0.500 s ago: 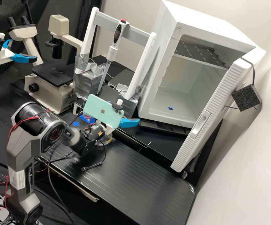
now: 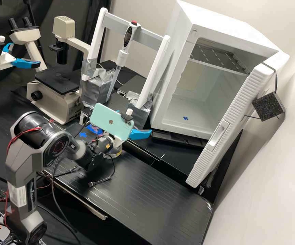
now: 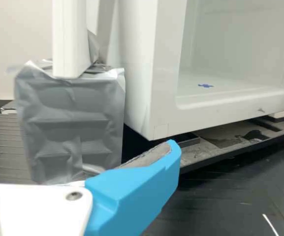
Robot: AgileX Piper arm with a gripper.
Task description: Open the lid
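The gripper is open and empty at the centre of the high view. The clear round container sits to its lower left, partly behind the arm. Expect light, rigid, slippery plastic; grip opposite sides of its upper edge gently.

Black bench, marked with pale lines. Behind it: one beige microscope. Directly upon it: one blue tape cross, one round clear dish.
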